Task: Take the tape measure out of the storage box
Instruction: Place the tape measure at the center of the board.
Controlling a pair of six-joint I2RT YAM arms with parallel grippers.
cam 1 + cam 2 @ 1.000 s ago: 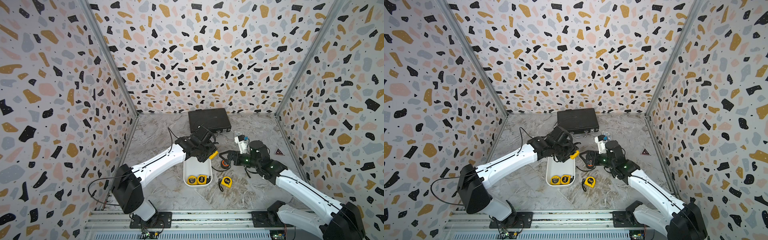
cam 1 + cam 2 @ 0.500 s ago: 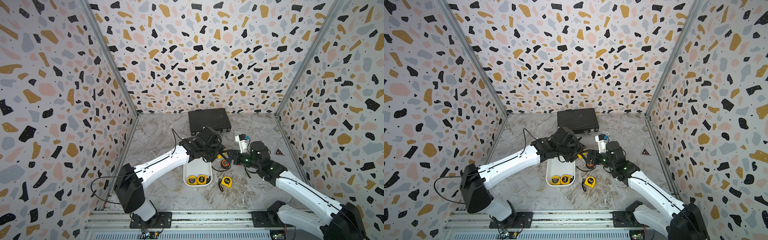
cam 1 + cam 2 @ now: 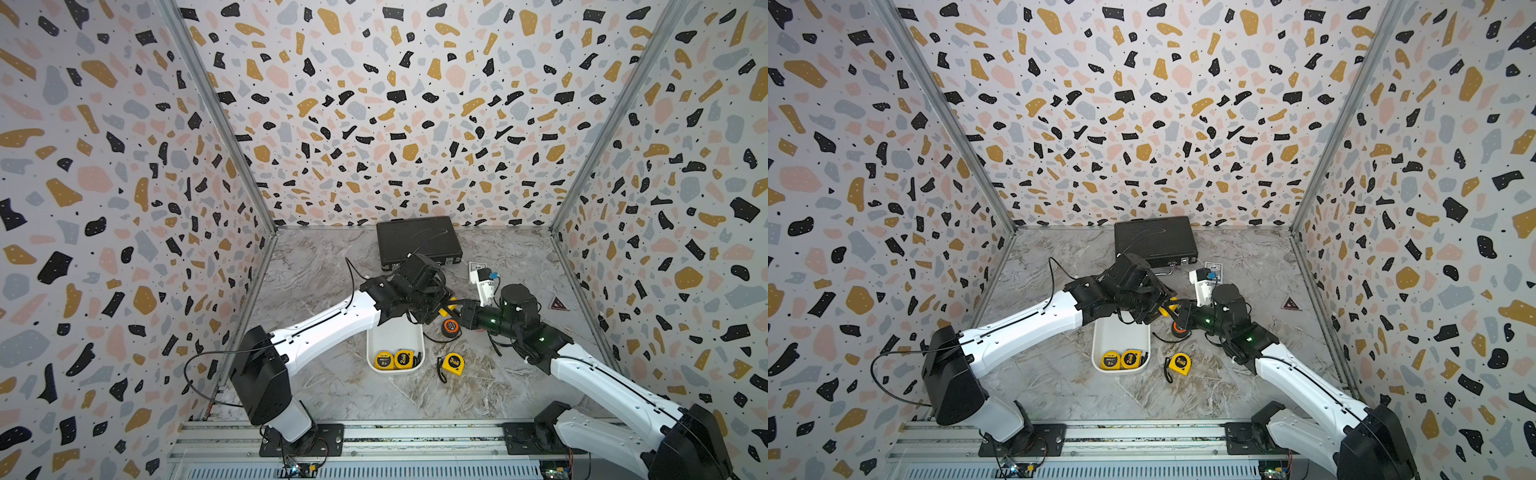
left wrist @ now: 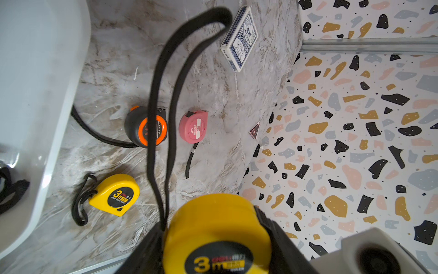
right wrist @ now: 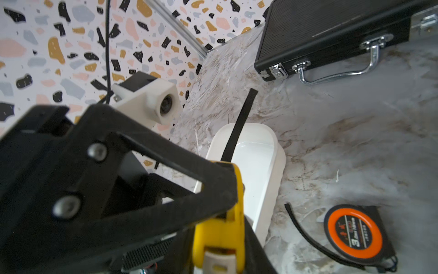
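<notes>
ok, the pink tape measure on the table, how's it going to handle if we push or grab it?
Likely slides rather than rolls: the pink tape measure lies flat on its broad face on the table. Small plastic case, so probably light and rigid. Its short black strap may trail or snag.

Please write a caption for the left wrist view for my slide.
Left gripper holds a tape measure; yellow tape, orange tape and pink tape lie outside the box.

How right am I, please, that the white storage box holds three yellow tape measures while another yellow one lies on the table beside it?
Not quite: the storage box holds two yellow tape measures, not three, as both top views show. Another yellow tape measure lies on the table beside it.
</notes>
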